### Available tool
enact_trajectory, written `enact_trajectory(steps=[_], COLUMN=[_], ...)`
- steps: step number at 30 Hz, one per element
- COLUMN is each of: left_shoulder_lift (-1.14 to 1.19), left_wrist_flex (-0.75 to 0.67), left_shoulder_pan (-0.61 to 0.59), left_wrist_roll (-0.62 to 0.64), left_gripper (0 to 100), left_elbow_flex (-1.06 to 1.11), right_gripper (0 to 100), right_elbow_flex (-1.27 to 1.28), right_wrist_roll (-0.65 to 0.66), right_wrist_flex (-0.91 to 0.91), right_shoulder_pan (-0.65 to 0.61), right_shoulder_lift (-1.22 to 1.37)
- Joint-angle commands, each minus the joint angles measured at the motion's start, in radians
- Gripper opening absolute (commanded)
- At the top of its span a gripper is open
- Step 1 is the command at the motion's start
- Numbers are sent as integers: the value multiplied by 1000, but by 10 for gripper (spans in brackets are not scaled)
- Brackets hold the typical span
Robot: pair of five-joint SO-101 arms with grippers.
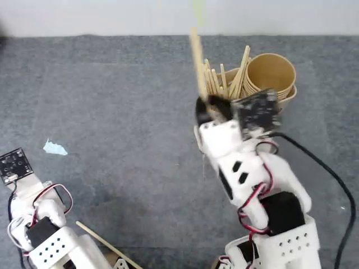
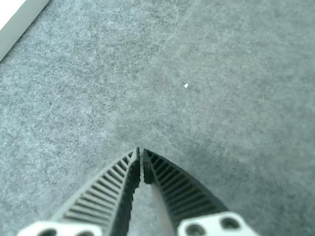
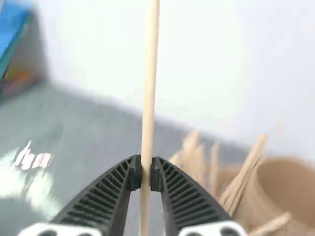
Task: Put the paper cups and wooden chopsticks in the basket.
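The right gripper [image 1: 212, 109] [image 3: 145, 169] was clamped on a single wooden chopstick [image 1: 197, 61] [image 3: 150, 73], its fingers pressed against the stick from both sides with no gap. The grip sat low on the stick, and a short length ran on below the fingertips. The chopstick's long axis stood nearly upright. In the high view it rose from the gripper towards the far edge of the table [image 1: 112, 112], and its free upper end leaned slightly to the left.

Just beside the gripper, on its far right, we saw nested paper cups [image 1: 272, 75] [image 3: 285, 191] with the open mouth turned upward. A bundle of chopsticks [image 1: 227, 78] [image 3: 236, 172] touched them and fanned out with its tips pointing up and away. We could not tell what held the bundle.

The left gripper [image 2: 141, 162] hung over bare grey table with its fingertips closed together, and we saw nothing between them. A loose chopstick [image 1: 106, 244] lay flat on a diagonal near the left arm's base, and a small blue scrap [image 1: 54, 148] lay well apart from it.
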Motion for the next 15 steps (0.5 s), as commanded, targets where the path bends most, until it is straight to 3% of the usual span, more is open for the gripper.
enact_trajectory(steps=[1,9,15], left_shoulder_lift=[-12,-12,-12], left_wrist_flex=[-20,-18,-18], left_shoulder_pan=[6,6,8], left_wrist_roll=[5,5,5], left_gripper=[13,13,13], left_elbow_flex=[-8,-8,-8], right_gripper=[8,7,7], right_elbow_flex=[0,373,494], right_wrist_roll=[9,46,63], right_wrist_flex=[-213,-708,-786], right_shoulder_pan=[56,131,143], right_shoulder_lift=[-13,-13,-4])
